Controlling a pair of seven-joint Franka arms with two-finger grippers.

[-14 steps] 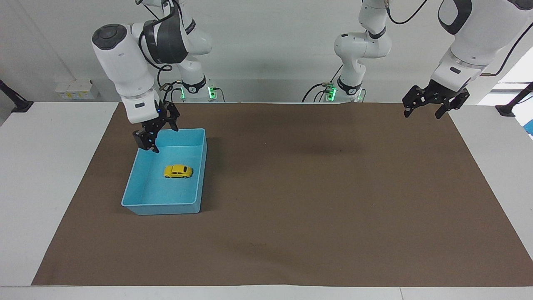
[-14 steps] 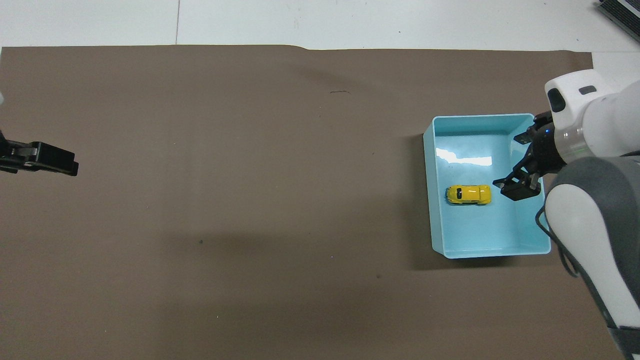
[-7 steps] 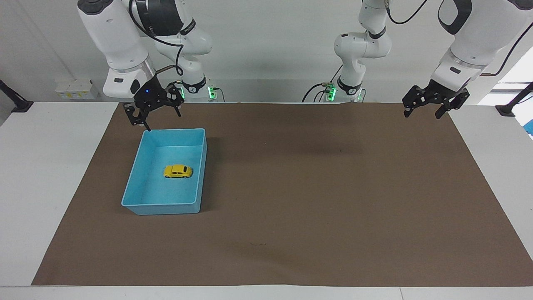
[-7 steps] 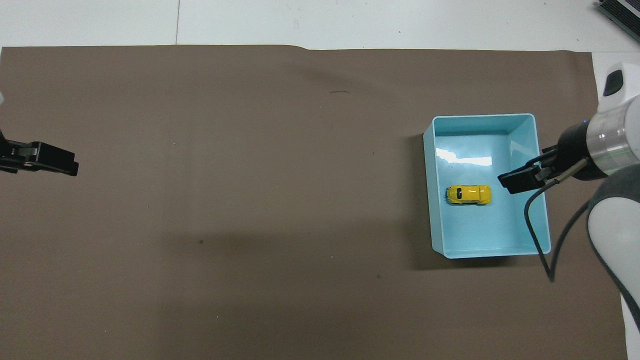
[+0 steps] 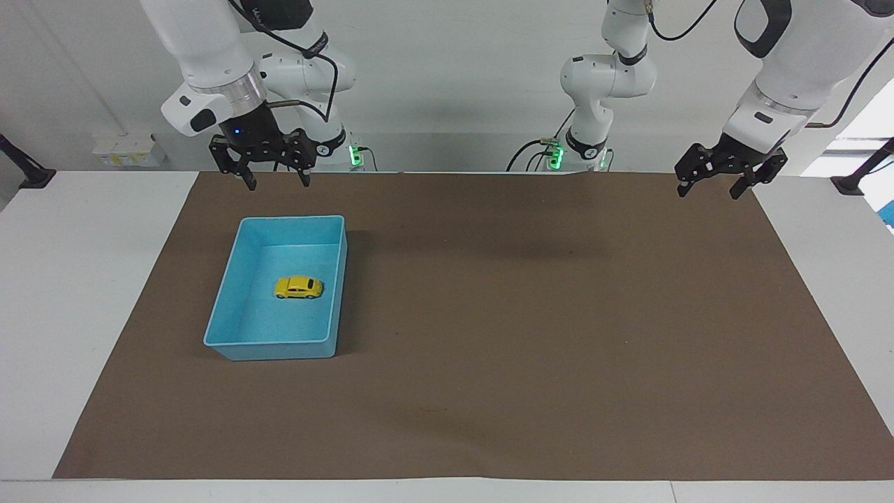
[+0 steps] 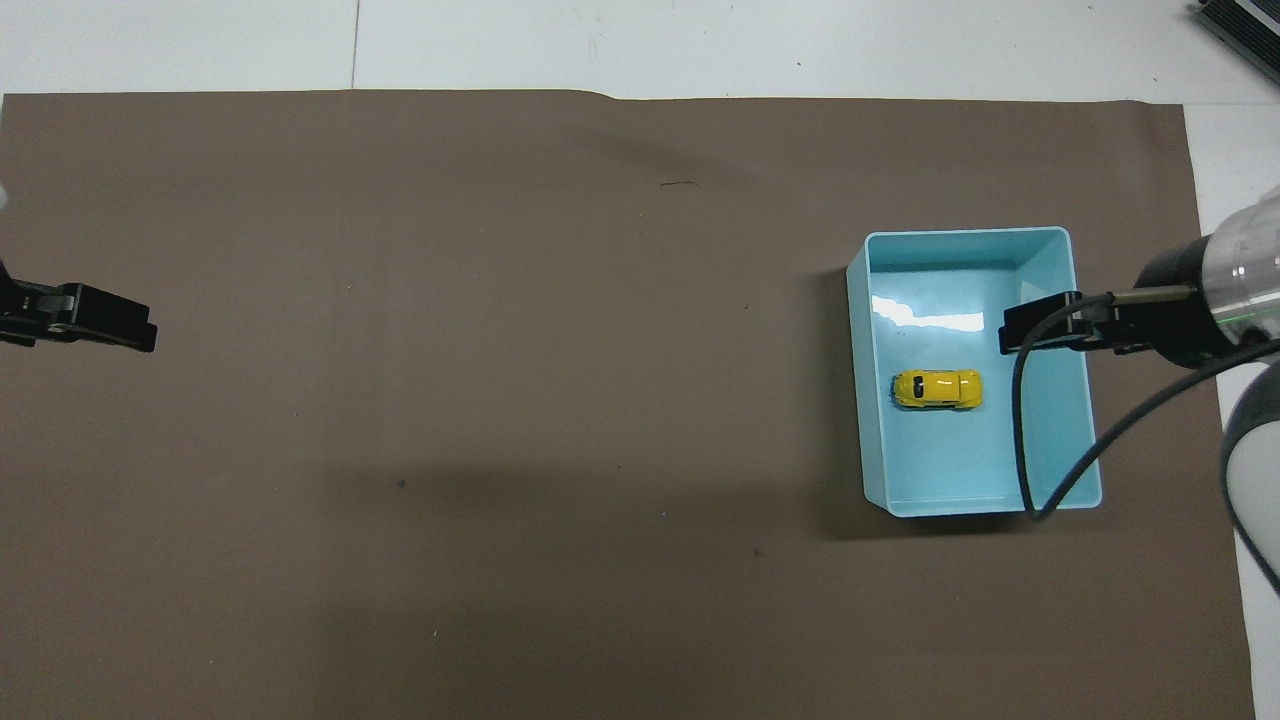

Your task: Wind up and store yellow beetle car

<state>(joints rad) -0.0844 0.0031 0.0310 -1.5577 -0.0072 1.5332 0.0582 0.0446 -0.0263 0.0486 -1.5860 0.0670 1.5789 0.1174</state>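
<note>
Fingers of the right gripper (image 5: 274,180) are hanging wide and empty high over the bin's side. Car (image 5: 298,287) is sitting in the bin (image 5: 237,278). Left gripper (image 5: 712,183) is waiting, fingers wide, over the mat's left side.

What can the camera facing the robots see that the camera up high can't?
Only the facing view shows the two arms' white bodies and bases, the back wall, and that the right gripper hangs open well above the table, clear of the light blue bin. Only the overhead view shows the car's roof from straight above. Both show the yellow beetle car lying in the bin, the brown mat, and the left gripper waiting open at its end.
</note>
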